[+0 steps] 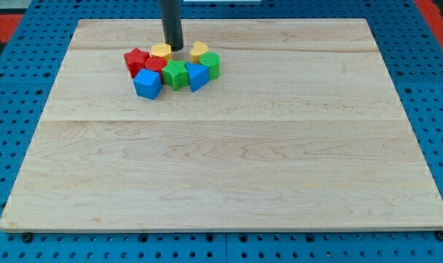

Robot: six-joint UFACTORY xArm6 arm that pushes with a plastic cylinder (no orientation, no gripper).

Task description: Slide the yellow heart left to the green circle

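Observation:
The yellow heart lies near the view's top, at the upper right of a tight cluster of blocks. The green circle sits just below and right of it, touching it. My tip stands on the board between the yellow heart on its right and a second yellow block on its left, a small gap from the heart.
The cluster also holds a red star-like block, a red round block, a blue cube, a green star-like block and a blue triangle-like block. The wooden board lies on a blue pegboard.

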